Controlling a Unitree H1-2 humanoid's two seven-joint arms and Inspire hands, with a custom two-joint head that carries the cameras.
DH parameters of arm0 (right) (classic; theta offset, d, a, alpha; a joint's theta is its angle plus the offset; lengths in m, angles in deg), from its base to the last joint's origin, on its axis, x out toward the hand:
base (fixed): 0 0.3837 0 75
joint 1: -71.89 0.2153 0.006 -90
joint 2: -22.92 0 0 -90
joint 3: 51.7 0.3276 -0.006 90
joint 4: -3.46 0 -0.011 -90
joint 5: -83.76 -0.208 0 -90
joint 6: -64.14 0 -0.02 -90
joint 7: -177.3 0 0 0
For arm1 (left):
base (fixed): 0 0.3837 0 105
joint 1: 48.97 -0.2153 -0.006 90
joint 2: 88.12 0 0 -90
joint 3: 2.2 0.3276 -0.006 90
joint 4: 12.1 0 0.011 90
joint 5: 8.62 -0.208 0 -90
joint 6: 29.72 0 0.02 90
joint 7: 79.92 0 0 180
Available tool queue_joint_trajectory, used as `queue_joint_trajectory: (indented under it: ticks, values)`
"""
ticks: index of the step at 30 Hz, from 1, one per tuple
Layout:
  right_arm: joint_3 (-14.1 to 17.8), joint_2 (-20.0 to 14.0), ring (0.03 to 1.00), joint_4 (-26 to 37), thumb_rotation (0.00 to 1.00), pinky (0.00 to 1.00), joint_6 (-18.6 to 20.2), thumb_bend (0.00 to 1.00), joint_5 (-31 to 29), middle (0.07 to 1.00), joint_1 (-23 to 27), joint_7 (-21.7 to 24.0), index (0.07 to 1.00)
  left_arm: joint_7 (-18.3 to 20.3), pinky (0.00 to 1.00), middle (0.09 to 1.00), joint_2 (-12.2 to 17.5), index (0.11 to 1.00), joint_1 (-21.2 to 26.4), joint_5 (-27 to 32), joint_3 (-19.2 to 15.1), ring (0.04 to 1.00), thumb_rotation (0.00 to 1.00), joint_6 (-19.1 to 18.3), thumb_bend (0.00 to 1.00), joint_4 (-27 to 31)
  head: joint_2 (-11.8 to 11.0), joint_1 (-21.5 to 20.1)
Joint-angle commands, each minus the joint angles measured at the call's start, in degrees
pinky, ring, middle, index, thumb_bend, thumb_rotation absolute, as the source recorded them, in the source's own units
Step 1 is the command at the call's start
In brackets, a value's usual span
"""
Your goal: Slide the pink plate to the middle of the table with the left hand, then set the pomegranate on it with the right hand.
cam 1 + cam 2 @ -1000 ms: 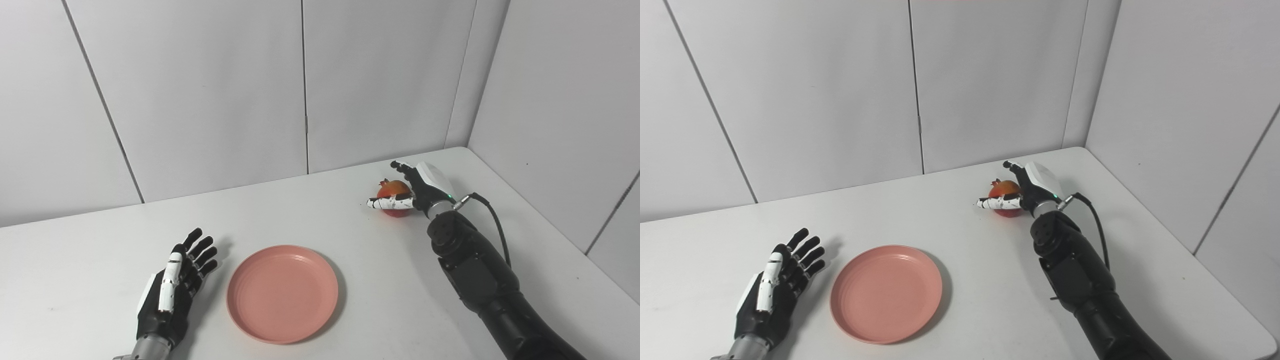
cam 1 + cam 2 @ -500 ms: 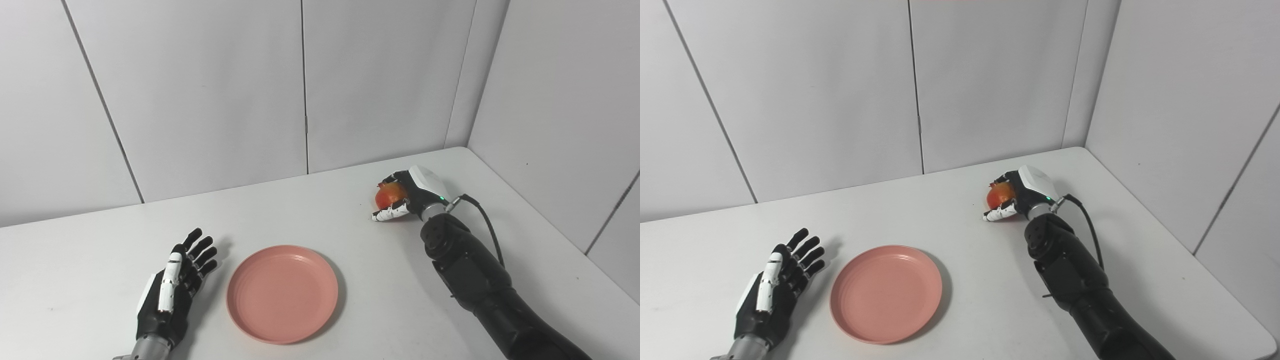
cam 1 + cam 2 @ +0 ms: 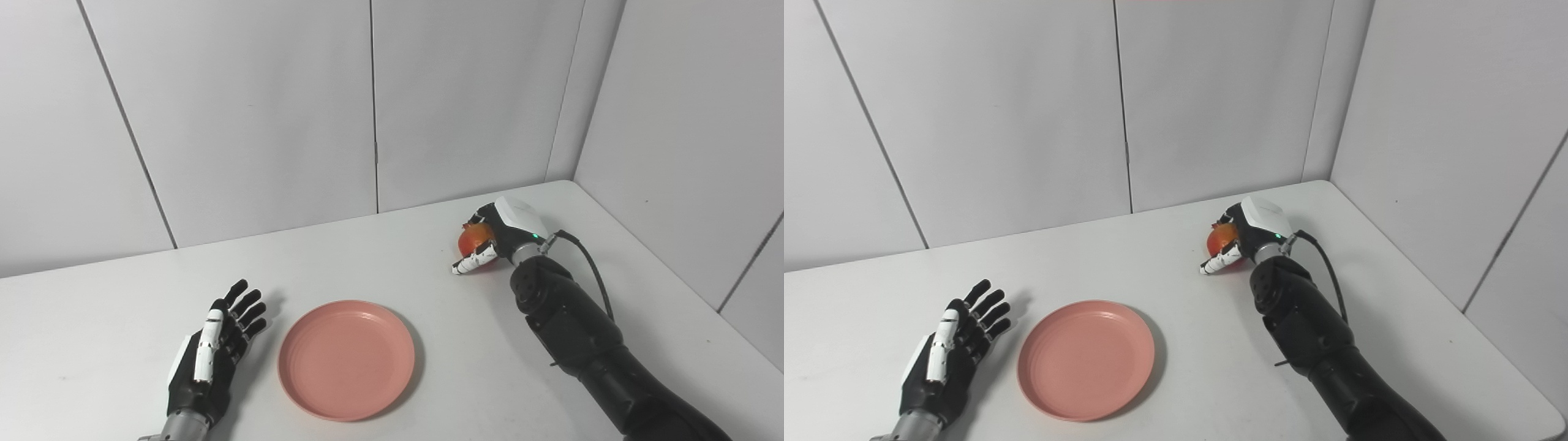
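Note:
The pink plate (image 3: 346, 358) lies flat near the table's front middle. Just left of it, my left hand (image 3: 211, 352) rests on the table, open, fingers spread and apart from the rim. At the back right, my right hand (image 3: 499, 236) is shut on the red-orange pomegranate (image 3: 473, 241). Its fingers wrap over the top and its white thumb sits below the fruit. The pomegranate (image 3: 1220, 242) seems to be just off the table surface, though I cannot tell for sure. Most of the fruit is hidden by the hand.
The white table (image 3: 398, 269) is backed by grey wall panels on the far side and the right. A black cable (image 3: 591, 269) loops off the right wrist. The table's right edge (image 3: 704, 306) runs diagonally close to the right forearm.
My right hand closed its fingers round the pomegranate and has shifted slightly left and up with it. The left hand and the plate have not moved.

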Motion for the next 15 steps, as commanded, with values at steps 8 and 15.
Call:
queue_joint_trajectory:
  ticks: [8,15]
  values:
    - [2.71,-1.44,0.424,17.22,0.0,0.34,4.4,0.53,1.99,0.469,0.47,0.63,0.498,-0.68,0.89,0.893,0.05,0.887,-0.96,-0.67,0.44,0.89,1.0,-2.7,0.38,-2.13,-0.08,1.02]
    - [2.01,0.02,0.414,26.17,0.0,0.33,4.76,0.53,3.49,0.455,-1.13,2.81,0.513,-1.41,0.88,0.887,-0.67,0.884,-0.88,-1.12,0.82,0.882,1.0,-2.72,0.39,-2.12,0.29,3.21]
